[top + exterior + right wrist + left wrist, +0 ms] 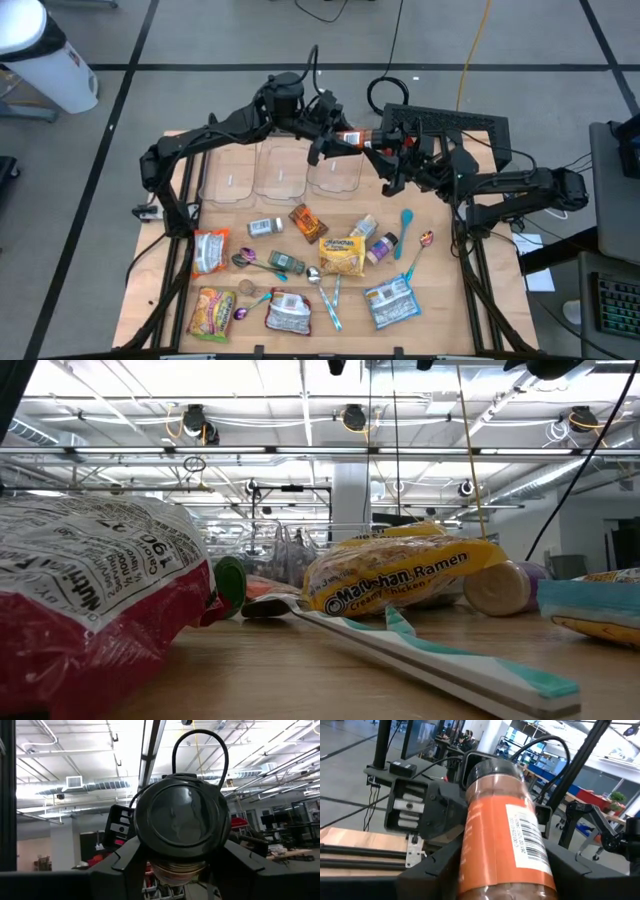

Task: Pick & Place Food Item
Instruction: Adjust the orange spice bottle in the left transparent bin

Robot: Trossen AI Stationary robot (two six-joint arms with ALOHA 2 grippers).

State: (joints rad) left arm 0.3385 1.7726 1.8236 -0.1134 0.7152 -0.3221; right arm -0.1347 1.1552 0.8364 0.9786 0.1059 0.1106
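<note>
Gripping one spice jar [358, 139], right fingers [392, 146] hold one end while left fingers let go of the other.

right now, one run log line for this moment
phase: handover | item: spice jar above bins | left gripper: letting go of spice jar | right gripper: shut on spice jar

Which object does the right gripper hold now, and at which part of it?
The spice jar, above the table: the left gripper is letting go of its orange-labelled body, the right gripper grips the dark lid end.

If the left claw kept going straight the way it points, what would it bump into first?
Probably the right claw. The left claw points at it, both at the same spice jar above the clear bins.
</note>
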